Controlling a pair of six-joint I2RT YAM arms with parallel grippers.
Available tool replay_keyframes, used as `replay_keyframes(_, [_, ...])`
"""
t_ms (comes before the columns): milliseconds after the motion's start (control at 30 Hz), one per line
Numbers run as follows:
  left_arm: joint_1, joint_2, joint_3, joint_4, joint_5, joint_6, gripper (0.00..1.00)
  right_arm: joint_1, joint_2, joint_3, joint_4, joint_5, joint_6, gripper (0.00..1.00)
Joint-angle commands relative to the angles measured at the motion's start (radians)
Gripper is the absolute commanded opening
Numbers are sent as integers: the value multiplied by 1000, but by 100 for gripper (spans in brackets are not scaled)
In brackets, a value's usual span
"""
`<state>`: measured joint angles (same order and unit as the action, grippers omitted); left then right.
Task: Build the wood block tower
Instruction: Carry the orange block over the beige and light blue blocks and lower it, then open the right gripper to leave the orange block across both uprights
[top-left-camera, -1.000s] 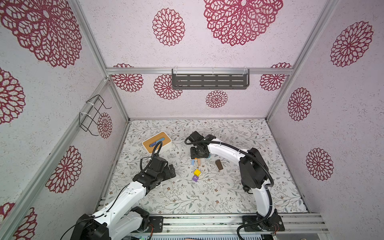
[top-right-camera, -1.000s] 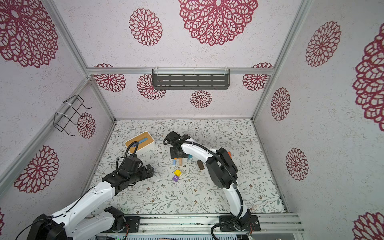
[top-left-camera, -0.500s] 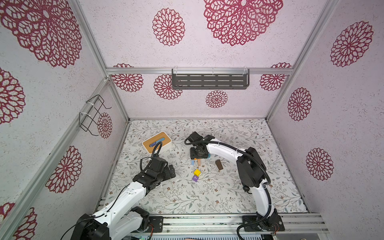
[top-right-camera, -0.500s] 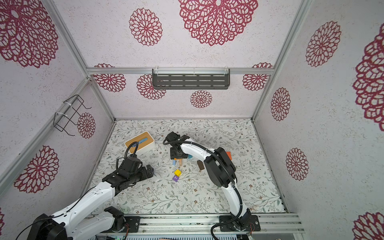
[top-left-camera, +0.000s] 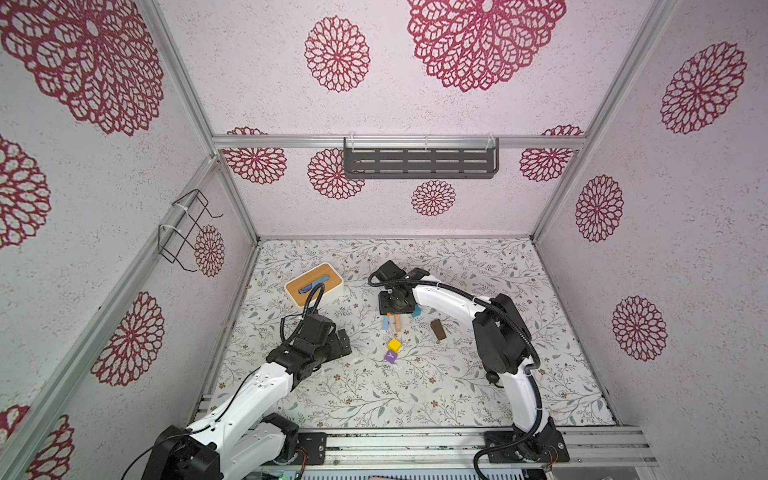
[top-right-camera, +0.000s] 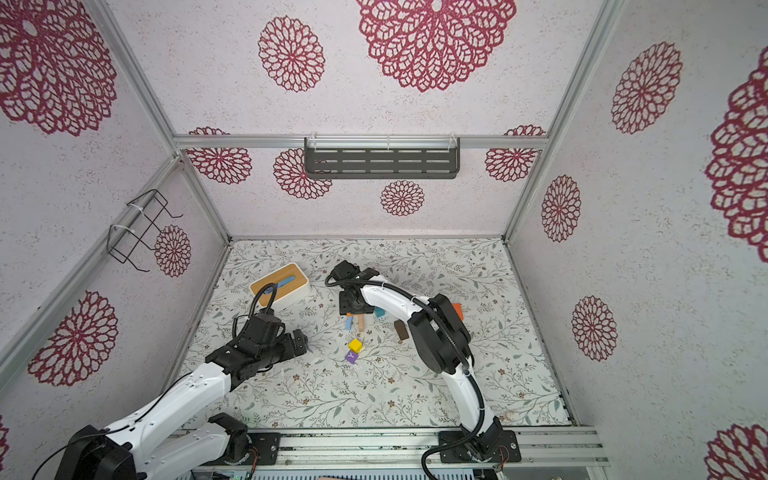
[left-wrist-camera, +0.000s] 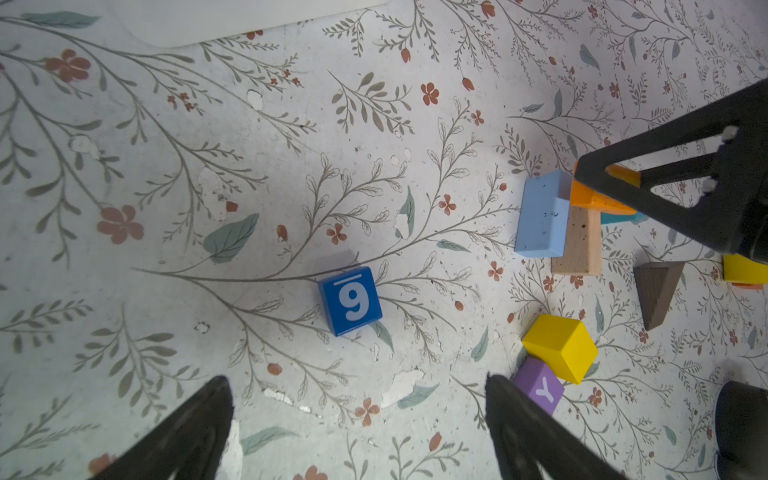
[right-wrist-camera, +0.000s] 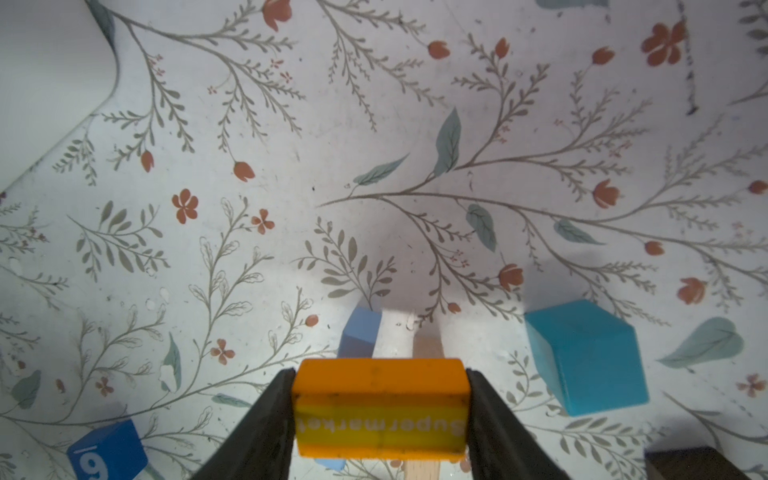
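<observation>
My right gripper (right-wrist-camera: 380, 399) is shut on an orange block (right-wrist-camera: 380, 409) with a yellow "Supermarket" band. It holds the block across the ends of a light blue bar (right-wrist-camera: 359, 332) and a tan bar (right-wrist-camera: 426, 347), which lie side by side as the tower's base; whether they touch I cannot tell. In both top views this gripper (top-left-camera: 395, 309) hangs over those bars (top-right-camera: 360, 323). My left gripper (left-wrist-camera: 357, 386) is open and empty above the floor, near the blue "9" cube (left-wrist-camera: 351, 300). Yellow (left-wrist-camera: 559, 347) and purple "Y" (left-wrist-camera: 540, 388) cubes touch beside its finger.
A teal cube (right-wrist-camera: 586, 357) and a dark brown wedge (left-wrist-camera: 656, 291) lie close to the bars. A white box with a wooden lid (top-left-camera: 314, 284) stands at the back left. Another orange block (top-right-camera: 457, 309) shows behind the right arm. Walls enclose the floral floor.
The right arm has shifted slightly with the orange block still in its grip. The left arm has not moved.
</observation>
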<state>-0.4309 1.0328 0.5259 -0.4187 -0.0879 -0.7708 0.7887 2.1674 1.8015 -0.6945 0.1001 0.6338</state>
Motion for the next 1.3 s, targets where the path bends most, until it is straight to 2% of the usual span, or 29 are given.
replay_keyframes(0, [8, 4, -12, 27, -5, 2, 97, -6, 7, 34, -10, 5, 28, 52])
replay_keyframes(600, [11, 16, -8, 37, 2, 9, 97, -5, 14, 35, -35, 26, 18, 53])
replay_keyframes(767, [11, 16, -4, 41, 17, 18, 97, -3, 17, 35, -32, 22, 9, 61])
replay_keyframes(833, [11, 15, 0, 38, 21, 20, 97, -3, 16, 35, -33, 29, 5, 71])
replay_keyframes(867, [11, 13, 0, 38, 23, 21, 97, -2, 13, 34, -34, 35, 3, 72])
replay_keyframes(1267, [12, -25, 46, 1, 14, 6, 97, -3, -83, -20, 27, 53, -46, 80])
